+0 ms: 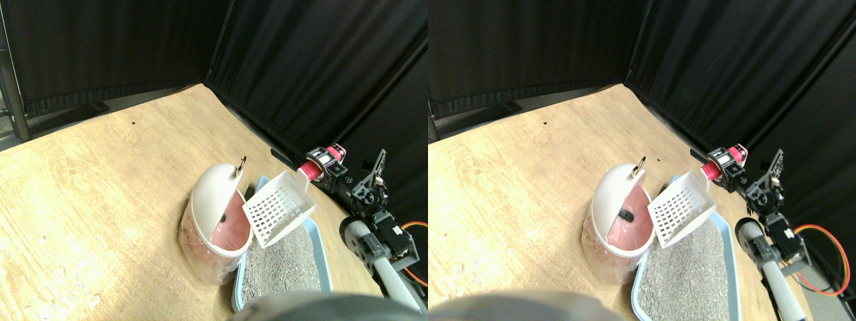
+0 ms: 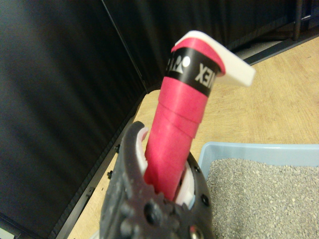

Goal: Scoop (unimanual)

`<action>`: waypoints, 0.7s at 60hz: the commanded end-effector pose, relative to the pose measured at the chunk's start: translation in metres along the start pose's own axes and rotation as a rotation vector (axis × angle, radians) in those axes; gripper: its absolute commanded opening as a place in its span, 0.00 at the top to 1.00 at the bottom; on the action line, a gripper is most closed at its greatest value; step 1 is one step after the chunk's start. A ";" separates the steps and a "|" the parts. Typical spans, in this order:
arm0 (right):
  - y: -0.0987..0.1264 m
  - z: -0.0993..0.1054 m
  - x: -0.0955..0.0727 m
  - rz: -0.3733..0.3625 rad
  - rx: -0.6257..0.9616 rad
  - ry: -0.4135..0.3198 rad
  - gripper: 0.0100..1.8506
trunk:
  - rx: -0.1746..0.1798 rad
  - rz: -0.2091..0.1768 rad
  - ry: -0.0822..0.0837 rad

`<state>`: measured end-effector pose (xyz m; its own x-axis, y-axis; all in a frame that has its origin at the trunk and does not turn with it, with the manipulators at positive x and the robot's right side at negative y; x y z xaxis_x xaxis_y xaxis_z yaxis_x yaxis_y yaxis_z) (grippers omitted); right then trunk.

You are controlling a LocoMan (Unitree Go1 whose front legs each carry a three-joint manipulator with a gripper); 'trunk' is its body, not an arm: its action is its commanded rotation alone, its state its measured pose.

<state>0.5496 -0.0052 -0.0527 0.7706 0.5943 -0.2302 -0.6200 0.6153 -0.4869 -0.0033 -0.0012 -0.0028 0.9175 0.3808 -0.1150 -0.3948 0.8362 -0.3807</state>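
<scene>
The fingers point(image 1: 326, 162) clench the pink wrapped handle point(image 2: 179, 134). Ahead of them the white scoop point(image 1: 279, 207) tilts over the bin point(image 1: 212, 227) mouth, above the litter tray point(image 1: 319, 251). Tip it steadily, keeping its lip inside the bin's rim.

We note the scoop point(image 1: 279, 207) is white gridded plastic, its handle point(image 2: 180, 134) wrapped in matt pink tape. The tray point(image 1: 319, 247) is smooth pale-blue plastic holding coarse grey litter point(image 1: 284, 264). The surface point(image 1: 100, 194) is matt wood-grain.
</scene>
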 end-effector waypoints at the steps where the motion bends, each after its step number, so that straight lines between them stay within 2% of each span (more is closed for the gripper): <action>1: -0.003 0.004 0.001 -0.026 0.031 -0.058 0.97 | -0.017 0.058 -0.012; 11: -0.007 -0.006 -0.003 -0.061 0.084 -0.055 0.97 | -0.003 0.043 -0.009; 23: -0.016 -0.020 -0.011 -0.082 0.115 -0.094 0.97 | 0.020 0.020 -0.004; 28: -0.023 -0.027 -0.018 -0.115 0.153 -0.116 0.94 | 0.036 0.006 -0.003; 36: -0.034 -0.035 -0.028 -0.173 0.215 -0.147 0.96 | 0.071 -0.030 -0.001; 42: -0.044 -0.043 -0.042 -0.245 0.279 -0.156 0.97 | 0.098 -0.065 0.003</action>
<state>0.5524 -0.0796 -0.0702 0.8702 0.4881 -0.0671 -0.4859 0.8275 -0.2814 0.0018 0.0004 -0.0021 0.9318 0.3436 -0.1167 -0.3629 0.8801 -0.3061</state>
